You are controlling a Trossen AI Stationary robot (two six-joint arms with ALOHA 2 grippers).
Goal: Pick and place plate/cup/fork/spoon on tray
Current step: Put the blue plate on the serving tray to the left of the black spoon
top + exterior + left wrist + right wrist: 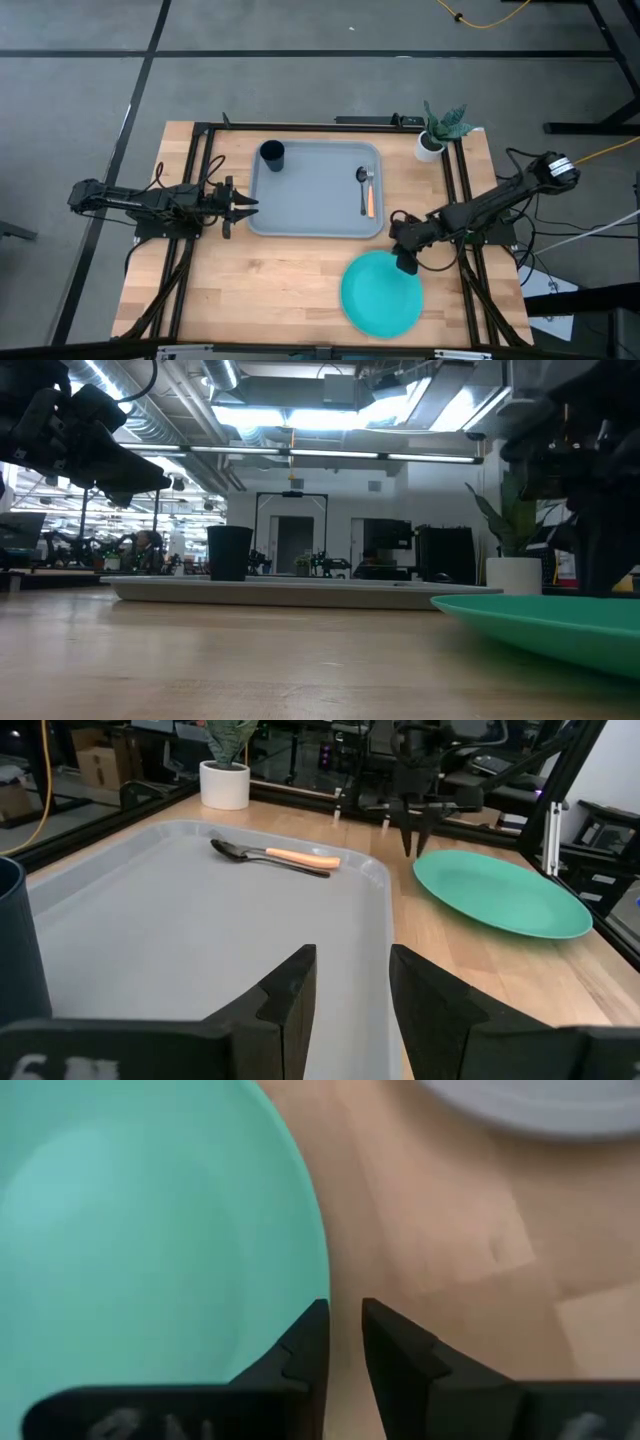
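Observation:
The teal plate (382,293) lies flat on the wooden table near its front edge, right of centre; it also shows in the right wrist view (140,1230). The grey-blue tray (300,215) holds the dark cup (271,153) upright in its far left corner, and the spoon (362,178) and orange-handled fork (370,203) side by side at its right. My right gripper (341,1330) points down over the plate's far rim (318,1260), narrowly open, one finger over the plate and one over the table. My left gripper (350,990) is open and empty, level at the tray's left rim.
A white pot with a green plant (430,145) stands at the table's far right corner. Black frame rails (190,180) run along the table's left and right sides. Bare wood lies between the tray and the front edge, left of the plate.

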